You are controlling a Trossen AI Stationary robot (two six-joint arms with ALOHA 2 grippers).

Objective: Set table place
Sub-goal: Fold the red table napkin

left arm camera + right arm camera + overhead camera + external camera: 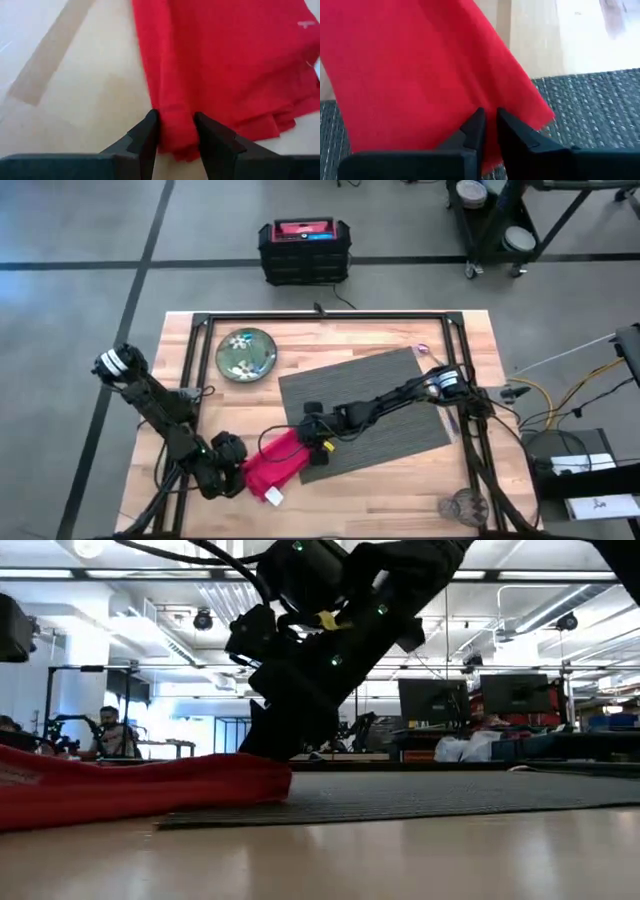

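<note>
Table [400, 335] with placemat [390, 395], plate [246, 353], napkin [272, 467]

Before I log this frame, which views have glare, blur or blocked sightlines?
High view: evenly lit, the table readable throughout. Low view: bright ceiling lights behind leave the right gripper a dark silhouette, and the near tabletop is soft. Left wrist view: the red napkin fills most of the picture, with pale washout on the wood. Right wrist view: bright washout at the far corner; the placemat weave stays sharp.

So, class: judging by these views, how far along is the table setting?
Done: dark grey ribbed placemat lies on the light wood table. In hand: both grippers, left and right, pinch the red cloth napkin. Left: round green flowered plate and small clear glass remain off the mat.
</note>
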